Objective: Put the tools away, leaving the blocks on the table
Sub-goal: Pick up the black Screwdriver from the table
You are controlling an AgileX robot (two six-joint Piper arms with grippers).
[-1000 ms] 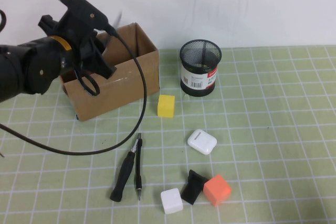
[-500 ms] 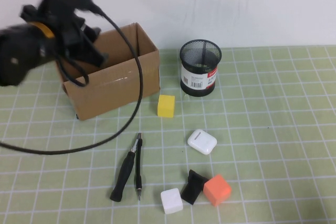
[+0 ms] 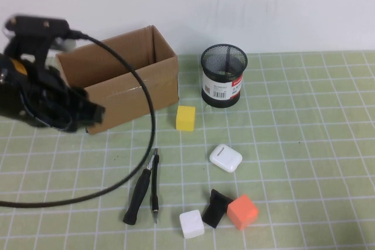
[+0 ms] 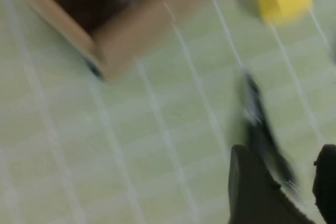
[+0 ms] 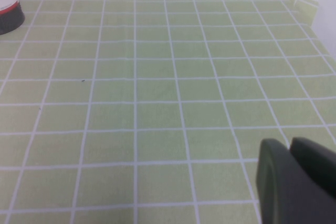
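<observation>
The left gripper point(image 4: 283, 187) is hanging over the pale green gridded counter point(image 3: 304, 144) just in front of the open brown cardboard box point(image 3: 120, 86), on the robot's left side. Its jaws are standing apart with nothing between them. In the left wrist view the blurred black-handled screwdriver with a metal shaft point(image 4: 262, 129) is lying on the counter beyond the dark fingers point(image 4: 252, 192).

From the high view, that screwdriver point(image 3: 140, 188) and the thin black pen-like rod with a metal tip point(image 3: 154, 187) are lying side by side, touching or nearly so, in front of the box. The yellow cube point(image 3: 186, 117) is sitting near the box's right corner. The white cube point(image 3: 191, 224) and the orange cube point(image 3: 242, 212) are resting near the front edge, with a small black object point(image 3: 215, 208) between them. A white rounded glossy case point(image 3: 225, 158) is lying behind them, and a black mesh cup point(image 3: 223, 75) is standing to the right of the box.

The right gripper point(image 5: 296, 182) is showing only in its own wrist view, over bare counter, its jaws pressed together and holding nothing.
</observation>
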